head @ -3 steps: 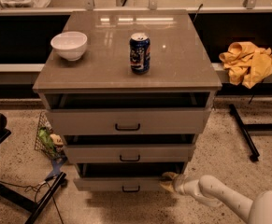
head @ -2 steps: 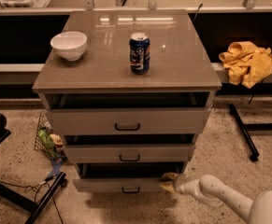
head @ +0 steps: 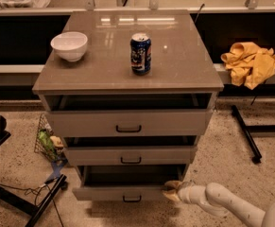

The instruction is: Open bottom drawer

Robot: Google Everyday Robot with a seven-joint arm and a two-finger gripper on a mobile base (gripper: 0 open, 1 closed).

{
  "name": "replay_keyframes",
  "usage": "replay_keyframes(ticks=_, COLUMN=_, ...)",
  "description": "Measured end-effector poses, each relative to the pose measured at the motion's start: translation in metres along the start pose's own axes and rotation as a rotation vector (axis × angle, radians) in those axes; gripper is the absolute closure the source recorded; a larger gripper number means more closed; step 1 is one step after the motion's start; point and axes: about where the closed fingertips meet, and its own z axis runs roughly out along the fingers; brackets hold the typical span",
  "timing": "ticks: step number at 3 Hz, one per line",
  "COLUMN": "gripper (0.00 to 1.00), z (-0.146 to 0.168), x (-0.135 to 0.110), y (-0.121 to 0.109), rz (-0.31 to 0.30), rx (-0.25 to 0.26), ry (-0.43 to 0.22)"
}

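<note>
My claw (head: 173, 191) sits low in the view, at about five o'clock from the middle, right against the right-hand end of the bottom drawer (head: 118, 192). It is shut, but whether it is pinching that drawer's edge, I cannot tell (its tip merges with the corner of the front). My pale arm (head: 224, 202) runs off from it towards the four o'clock corner.

The bottom drawer is at six o'clock, the lowest of three in the grey-beige cabinet (head: 99, 74). It stands partly open, with a dark strip of its inside showing above the flat front. Its small black handle (head: 132, 199) lies at nine o'clock from my claw, well apart from it.

Above it, the middle drawer (head: 130, 155) and the top drawer (head: 127, 123) are also partly open, each with a dark gap over its front.

On the cabinet top, a white bowl (head: 69, 46) rests at ten o'clock and a blue drink can (head: 141, 53) stands upright near twelve o'clock, the two well apart. A crumpled yellow cloth (head: 250, 63) lies on the ledge at two o'clock, clear of the cabinet. On the speckled floor (head: 222, 145) at eight o'clock, a wire basket (head: 46, 143) leans beside the cabinet's left side.
</note>
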Motion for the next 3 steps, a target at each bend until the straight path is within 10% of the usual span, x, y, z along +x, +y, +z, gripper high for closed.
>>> replay_keyframes(ticks=3, gripper=1.0, z=0.0009, x=0.0001, y=0.0002, rz=0.002, rx=0.0, ry=0.0)
